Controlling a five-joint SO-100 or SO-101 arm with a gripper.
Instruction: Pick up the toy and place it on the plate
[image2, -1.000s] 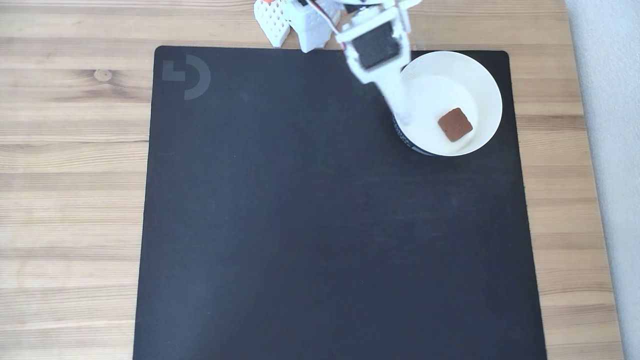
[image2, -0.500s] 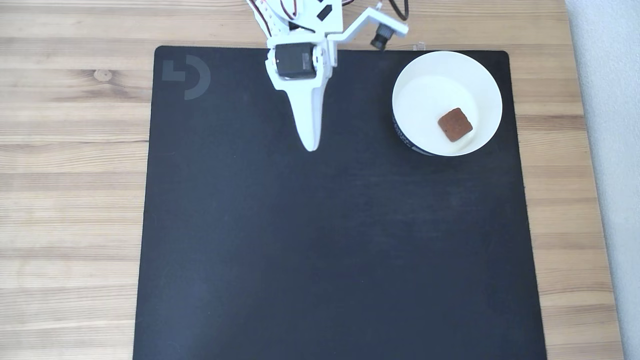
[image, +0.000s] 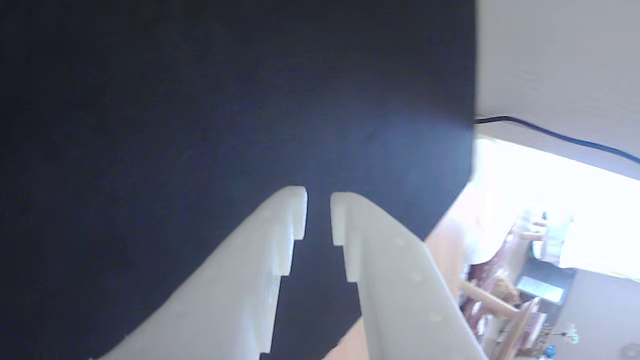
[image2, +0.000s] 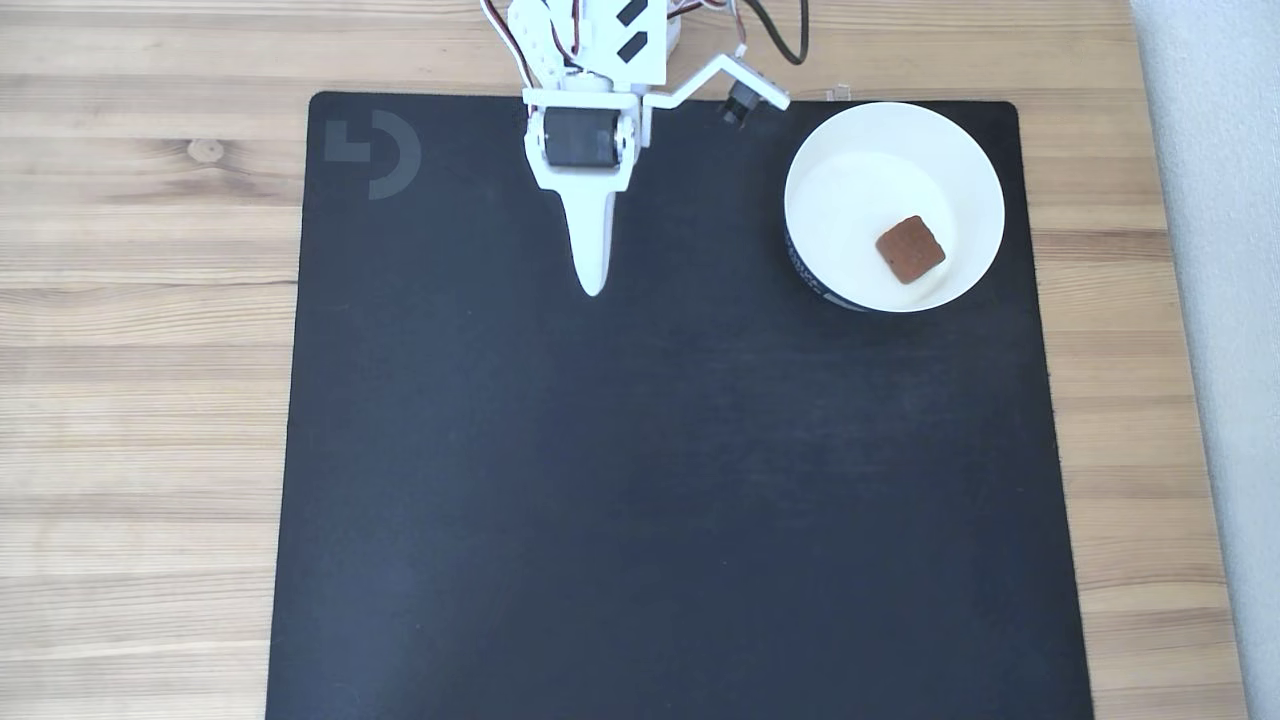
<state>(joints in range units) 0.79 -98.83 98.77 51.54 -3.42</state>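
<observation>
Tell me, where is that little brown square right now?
In the fixed view the brown square lies inside the white bowl, toward its lower right, at the upper right corner of the black mat. The claw hangs well to its left.

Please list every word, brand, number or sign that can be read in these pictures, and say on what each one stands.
No text can be read.
Mat: a grey logo in its upper left corner in the fixed view, a square beside a half ring, without letters.
Plate: pale markings on its dark outer band, too small to read.
Toy: no marks visible.
</observation>
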